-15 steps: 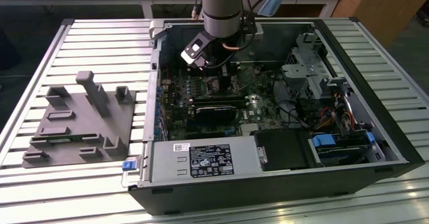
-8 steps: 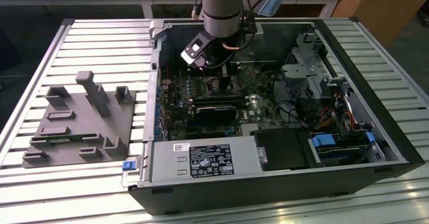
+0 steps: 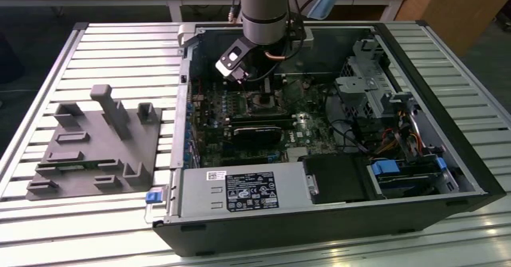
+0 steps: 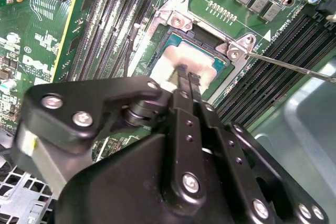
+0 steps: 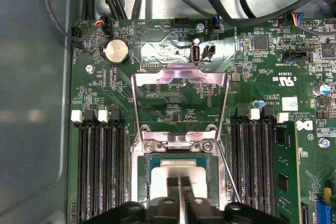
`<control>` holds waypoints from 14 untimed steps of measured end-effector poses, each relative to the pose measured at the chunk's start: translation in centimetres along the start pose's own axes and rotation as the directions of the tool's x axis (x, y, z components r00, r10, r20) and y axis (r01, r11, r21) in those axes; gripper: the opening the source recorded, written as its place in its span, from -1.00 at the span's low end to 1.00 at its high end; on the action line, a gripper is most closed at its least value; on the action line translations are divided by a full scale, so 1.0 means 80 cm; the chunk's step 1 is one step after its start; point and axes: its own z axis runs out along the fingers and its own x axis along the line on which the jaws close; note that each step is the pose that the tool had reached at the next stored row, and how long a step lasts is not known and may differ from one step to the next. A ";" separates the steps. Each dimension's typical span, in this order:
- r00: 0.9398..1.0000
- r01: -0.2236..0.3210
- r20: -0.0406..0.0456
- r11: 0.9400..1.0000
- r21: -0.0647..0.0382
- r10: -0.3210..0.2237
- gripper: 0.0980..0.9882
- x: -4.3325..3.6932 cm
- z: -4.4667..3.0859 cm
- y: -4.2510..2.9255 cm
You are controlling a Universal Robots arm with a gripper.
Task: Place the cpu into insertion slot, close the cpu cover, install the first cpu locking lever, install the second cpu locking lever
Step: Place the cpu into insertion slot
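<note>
Arm (image 3: 264, 9) is reaching down into the open PC case (image 3: 319, 228), which lies on the slatted table (image 3: 119, 45), over the middle of the board. Gripper (image 4: 187, 74) sits right above the slot (image 4: 178, 20); fingers (image 5: 173, 183) are drawn together with only a sliver of gap and nothing between them, tips at the cpu's top face. Can't tell if they actually touch it. Cpu (image 5: 181, 167) is already seated flat in the slot, silver top up, square to the rim in both wrist views. Cover (image 5: 210, 77) is not closed: it's flipped up off the socket on its hinge, and the board shows through its cut-out. One thin lever rod (image 4: 294, 67) sticks out free beside the socket, not latched. Memory slots (image 5: 100, 166) flank the socket on both sides. A grey fixture (image 3: 96, 147) lies on the table at the exterior view's left, close beside the case.
</note>
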 end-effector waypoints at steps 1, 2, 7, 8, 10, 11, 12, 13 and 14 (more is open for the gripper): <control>1.000 0.000 0.000 1.000 0.000 0.000 -0.95 0.000 0.0000 0.0000; 1.000 0.000 0.000 1.000 0.000 0.000 -0.95 0.000 0.0000 0.0000; 1.000 0.000 0.000 1.000 0.000 0.000 -0.98 0.000 -0.0001 0.0000; 1.000 0.000 0.000 1.000 0.000 0.000 -0.98 0.000 -0.0001 0.0000; 1.000 0.000 0.001 1.000 0.000 0.000 -0.98 0.000 -0.0014 0.0001; 1.000 0.000 0.000 1.000 0.000 0.000 -0.98 0.000 -0.0027 0.0002; 1.000 0.000 0.000 1.000 0.000 0.000 -0.98 0.000 -0.0048 0.0004; 1.000 0.000 0.000 1.000 0.000 0.000 -0.98 0.000 -0.0072 0.0006; 1.000 0.000 0.000 1.000 0.000 0.000 -0.98 0.000 -0.0101 0.0009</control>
